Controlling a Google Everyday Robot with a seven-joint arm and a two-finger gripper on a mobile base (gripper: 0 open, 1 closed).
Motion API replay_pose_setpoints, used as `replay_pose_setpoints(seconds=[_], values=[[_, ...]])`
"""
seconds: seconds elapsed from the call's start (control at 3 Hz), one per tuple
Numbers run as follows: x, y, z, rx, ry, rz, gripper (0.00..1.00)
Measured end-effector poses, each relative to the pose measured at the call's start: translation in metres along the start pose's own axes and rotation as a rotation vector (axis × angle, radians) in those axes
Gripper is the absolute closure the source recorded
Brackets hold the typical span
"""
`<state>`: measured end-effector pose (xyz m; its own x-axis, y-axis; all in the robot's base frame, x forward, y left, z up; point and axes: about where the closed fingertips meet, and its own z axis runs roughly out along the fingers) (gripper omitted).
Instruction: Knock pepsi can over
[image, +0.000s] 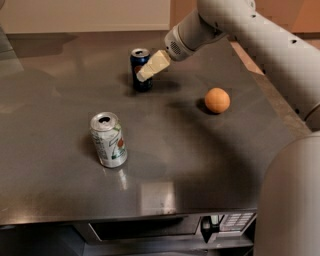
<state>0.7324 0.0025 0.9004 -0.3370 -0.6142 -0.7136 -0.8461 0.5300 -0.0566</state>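
- Two cans on your table (200, 150), plus one orange ball-looking thing (217, 100) off to the right.
- The pepsi can (142, 86) is near the back, upright.
- Your gripper (143, 75) comes in from the right, its tip overlapping the pepsi's upper side; its fingers are wide open, nothing held. Can't tell if it's really touching.
- The one white-green can (108, 140) stands upright up front, well apart.
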Motion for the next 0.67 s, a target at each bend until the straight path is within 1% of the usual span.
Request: replay_pose_setpoints(seconds=[0.33,0.67], values=[[-0.0032,-0.0046,0.0156,-0.006,-0.033,0.015,0.0],[-0.0114,-0.0048,0.0236,-0.014,-0.067,0.014,0.0]])
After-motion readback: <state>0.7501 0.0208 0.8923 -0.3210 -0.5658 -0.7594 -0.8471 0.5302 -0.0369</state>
